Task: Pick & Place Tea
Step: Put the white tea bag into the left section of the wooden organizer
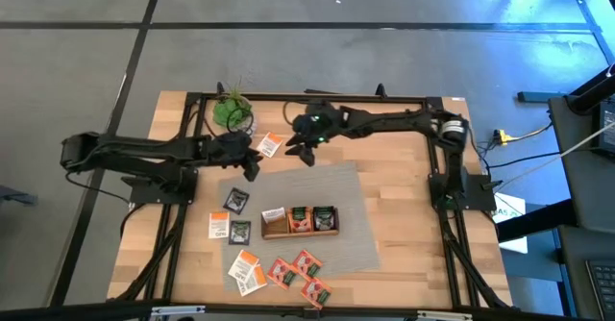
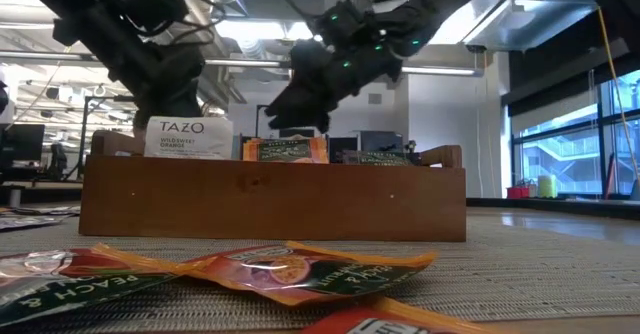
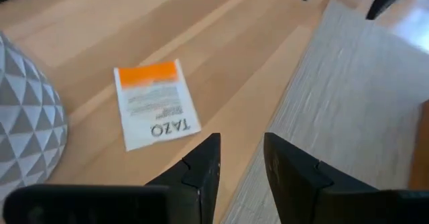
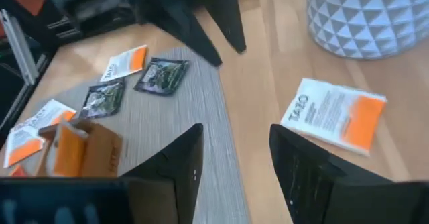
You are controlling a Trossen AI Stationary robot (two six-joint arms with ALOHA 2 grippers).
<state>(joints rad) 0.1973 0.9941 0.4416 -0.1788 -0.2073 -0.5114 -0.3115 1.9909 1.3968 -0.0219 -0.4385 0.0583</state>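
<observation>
A white-and-orange tea sachet (image 1: 270,146) lies flat on the bare wood at the mat's far left corner, beside the plant pot (image 4: 369,16). My left gripper (image 3: 240,143) hovers open just left of it, over the mat's edge, with nothing between its fingers. My right gripper (image 4: 234,133) hovers open just right of the sachet (image 4: 333,115), also with nothing in it. The wooden tray (image 1: 300,220) stands mid-mat with sachets upright in its three compartments (image 2: 188,137). More tea sachets lie loose on the mat: dark ones (image 1: 236,201) to the tray's left, red and orange ones (image 1: 293,271) near the front edge.
The green plant (image 1: 231,110) in its patterned white pot stands at the table's far left, close to both grippers. The grey mat (image 1: 346,191) covers the table's middle. The two grippers are close together, fingertips of each showing in the other's wrist view (image 4: 201,16).
</observation>
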